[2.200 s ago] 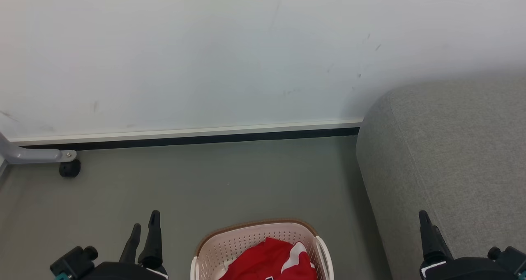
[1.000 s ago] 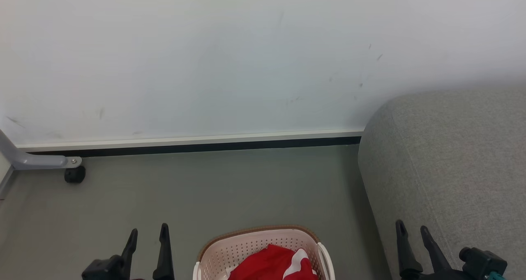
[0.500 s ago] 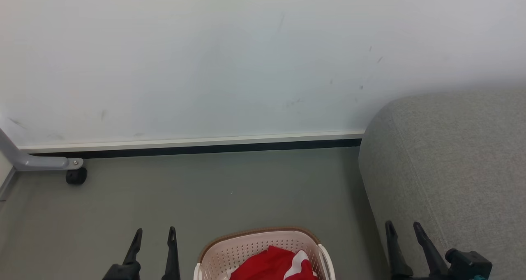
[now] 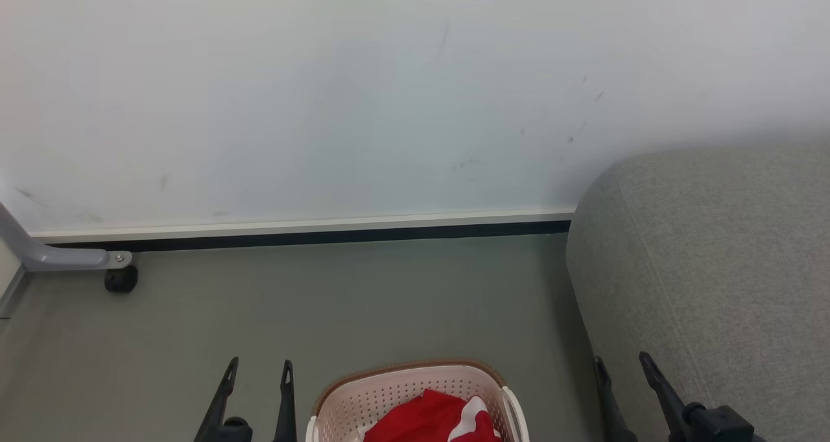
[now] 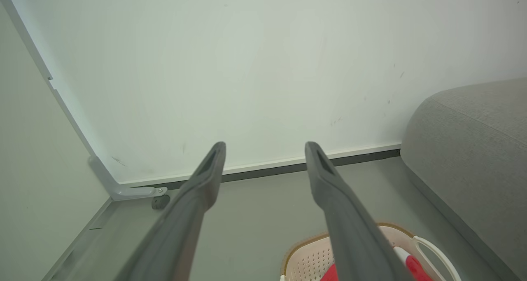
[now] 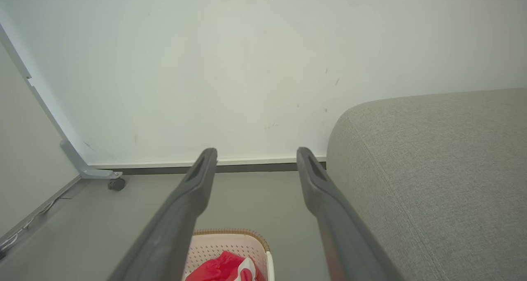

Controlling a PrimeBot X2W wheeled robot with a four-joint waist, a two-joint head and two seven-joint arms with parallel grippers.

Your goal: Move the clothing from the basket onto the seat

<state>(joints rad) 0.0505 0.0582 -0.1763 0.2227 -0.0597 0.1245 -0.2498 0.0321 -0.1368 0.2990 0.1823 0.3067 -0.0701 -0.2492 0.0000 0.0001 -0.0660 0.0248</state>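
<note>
Red clothing (image 4: 431, 419) bunched inside basket (image 4: 389, 390); basket on floor (image 4: 356, 299), near grey seat (image 4: 713, 267). Fingers of left end effector (image 4: 259, 364) apart, empty, just left of basket. Fingers of right end effector (image 4: 620, 359) apart, empty, near seat's side.

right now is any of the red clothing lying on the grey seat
No, the red clothing lies inside the basket, which stands beside the seat, not on it.

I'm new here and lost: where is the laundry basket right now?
In the head view the basket sits on the floor at the bottom centre, left of the grey sofa, with red clothing inside.
</note>
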